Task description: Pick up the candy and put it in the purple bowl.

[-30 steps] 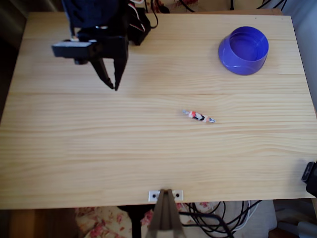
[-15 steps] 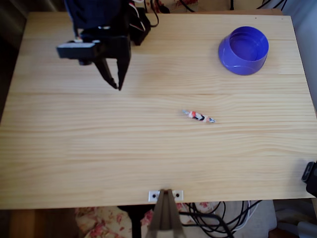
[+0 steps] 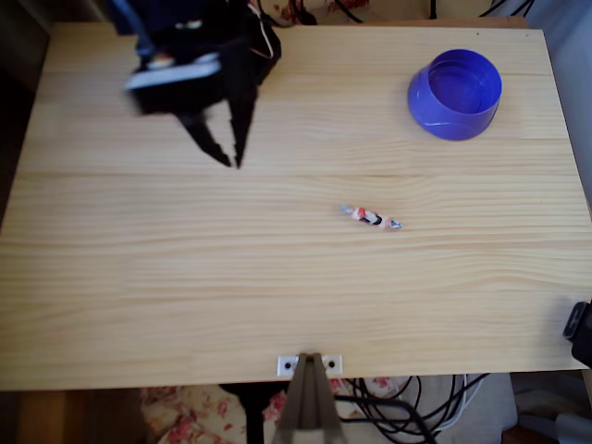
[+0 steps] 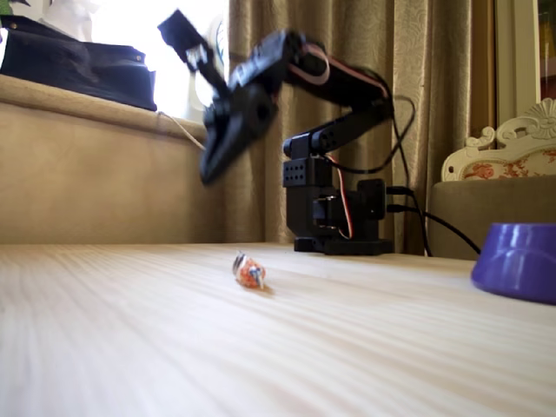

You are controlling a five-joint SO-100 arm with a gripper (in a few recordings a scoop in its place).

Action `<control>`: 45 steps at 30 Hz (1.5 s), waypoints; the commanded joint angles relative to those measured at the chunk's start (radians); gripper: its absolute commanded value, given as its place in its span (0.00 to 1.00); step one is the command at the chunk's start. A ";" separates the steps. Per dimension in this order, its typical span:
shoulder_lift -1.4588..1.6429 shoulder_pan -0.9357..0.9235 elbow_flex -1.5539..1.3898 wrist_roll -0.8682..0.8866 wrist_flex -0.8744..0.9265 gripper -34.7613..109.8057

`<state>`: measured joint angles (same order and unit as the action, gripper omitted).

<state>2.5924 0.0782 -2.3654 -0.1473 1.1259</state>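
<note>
My gripper hangs empty, fingers slightly apart, well short of the candy on the wooden table; grasp and purple bowl drop remain.

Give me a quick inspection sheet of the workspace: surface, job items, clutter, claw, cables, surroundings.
Surface: pale wood table, bare apart from the items below.
Candy: lying flat near the table's middle, untouched, apart from the bowl.
Bowl: upright in the far right corner in the overhead view, looks empty.
Clutter: nothing seen on the table.
Claw: raised above the table, far left of the candy in the overhead view, blurred, tips slightly apart, holding nothing.
Cables: arm wiring at the base; a bundle below the near edge.
Surroundings: curtain and sofa behind the table.
</note>
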 commanded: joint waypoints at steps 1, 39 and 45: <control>-0.069 0.118 0.144 -0.057 -0.037 0.24; -0.761 0.540 0.325 -0.184 -0.391 0.38; -0.822 0.552 0.334 -0.183 -0.437 0.38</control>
<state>1.7549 0.6105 -2.0908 -0.3160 0.7133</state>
